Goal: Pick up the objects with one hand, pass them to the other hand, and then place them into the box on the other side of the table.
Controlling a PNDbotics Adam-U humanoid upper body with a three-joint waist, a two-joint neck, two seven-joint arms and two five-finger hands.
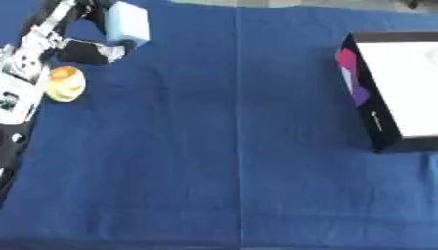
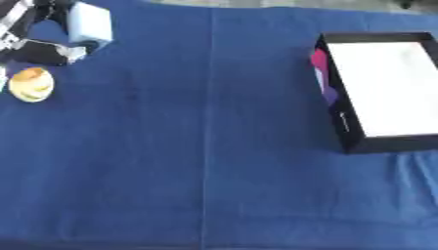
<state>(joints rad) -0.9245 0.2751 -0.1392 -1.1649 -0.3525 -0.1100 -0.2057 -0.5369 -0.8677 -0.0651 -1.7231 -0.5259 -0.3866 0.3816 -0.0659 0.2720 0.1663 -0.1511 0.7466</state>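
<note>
While grasping the pale blue block [image 1: 126, 23] near the table's far left corner, left hand [image 1: 85, 51] mid-pickup; next, handover rightward toward the black box [image 1: 376, 122].

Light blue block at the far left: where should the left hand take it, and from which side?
Take the light blue block across its two long flat sides, coming from its left, where the left hand already sits beside it. Its boxy shape gives parallel faces. The yellow round object lies nearer, clear of that approach.
</note>
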